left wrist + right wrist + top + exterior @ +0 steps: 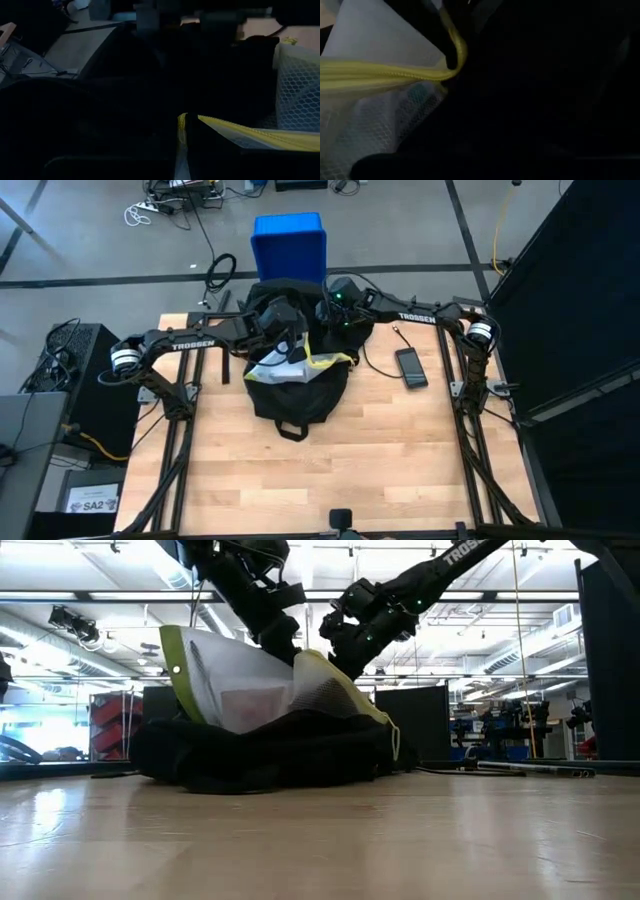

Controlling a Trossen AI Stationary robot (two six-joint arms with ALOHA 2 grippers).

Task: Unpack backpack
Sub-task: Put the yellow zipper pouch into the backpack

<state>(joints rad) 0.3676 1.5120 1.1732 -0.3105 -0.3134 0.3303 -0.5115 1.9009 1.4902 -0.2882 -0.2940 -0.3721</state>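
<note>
A black backpack (296, 395) lies near the far edge of the wooden bench (330, 470), a white mesh pouch with yellow-green trim (250, 685) rising from its open top; the left gripper (285, 340) holds the pouch with closed jaws; the right gripper (330, 320), jaws closed, presses at the pouch's trim beside it; a phone (411, 367) lies right of the backpack; a blue bin (289, 246) stands beyond the bench.
</note>
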